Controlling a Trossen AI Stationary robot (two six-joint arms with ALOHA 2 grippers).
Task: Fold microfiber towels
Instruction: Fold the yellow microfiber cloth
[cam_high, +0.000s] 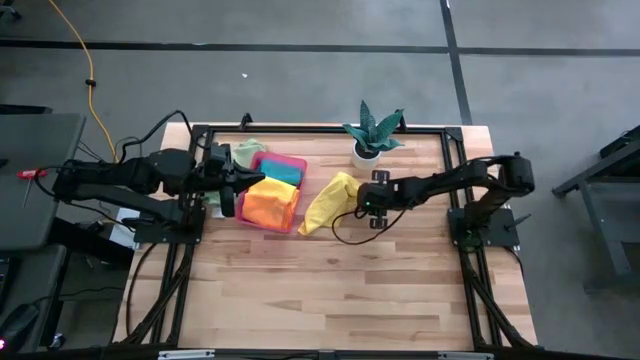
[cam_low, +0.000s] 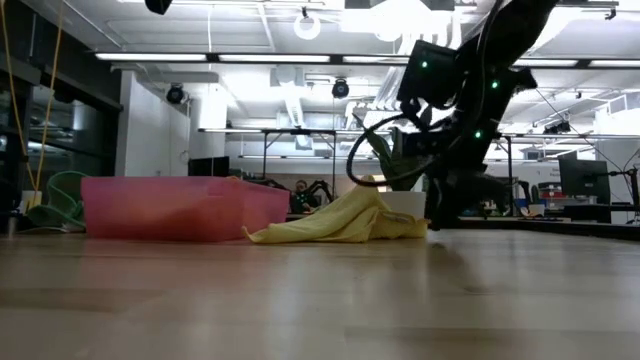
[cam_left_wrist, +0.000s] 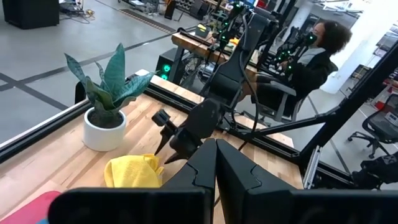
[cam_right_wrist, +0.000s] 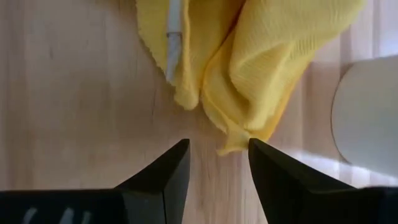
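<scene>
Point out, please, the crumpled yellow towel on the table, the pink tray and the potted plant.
Yellow towel (cam_high: 328, 202): high view, middle of the crumpled cloth.
Pink tray (cam_low: 150, 212): low view, its front wall.
Potted plant (cam_left_wrist: 104, 127): left wrist view, its white pot.

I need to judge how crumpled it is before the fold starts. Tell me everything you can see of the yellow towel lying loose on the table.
The yellow towel is a soft, finely textured cloth, crumpled into a long, rumpled heap with loose folds rather than spread flat. It lies on the bare wooden table, just right of the pink tray and in front of the white plant pot. A white label shows along one hemmed edge in the right wrist view. The right gripper is open just beside a corner of the towel, not gripping it.
</scene>
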